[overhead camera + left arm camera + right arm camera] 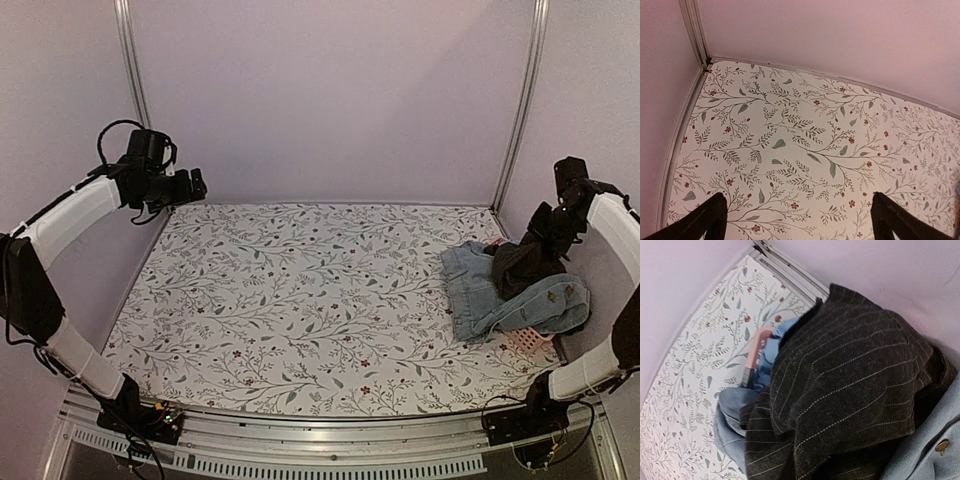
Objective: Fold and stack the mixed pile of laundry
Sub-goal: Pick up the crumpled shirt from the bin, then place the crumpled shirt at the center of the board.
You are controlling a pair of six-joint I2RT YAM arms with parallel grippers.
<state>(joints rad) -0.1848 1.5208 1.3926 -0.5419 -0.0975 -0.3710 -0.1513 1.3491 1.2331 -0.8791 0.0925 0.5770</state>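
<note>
The mixed laundry pile lies at the table's right edge. Faded light-blue denim pieces [478,288] spill out of a pink slatted basket [530,341] onto the table. My right gripper [543,228] hangs above the pile, shut on the black pinstriped shirt [520,266], which droops from it. That shirt [850,375] fills the right wrist view and hides the fingers. Denim [732,412], a pale blue garment [772,347] and the basket rim [755,347] show beside it. My left gripper [195,185] is raised at the far left, open [802,222] over bare cloth, holding nothing.
A floral tablecloth [300,300] covers the table. Pale walls and metal posts [130,60] close in the back and sides. The basket sits tight against the right wall, near the right arm's base [520,420].
</note>
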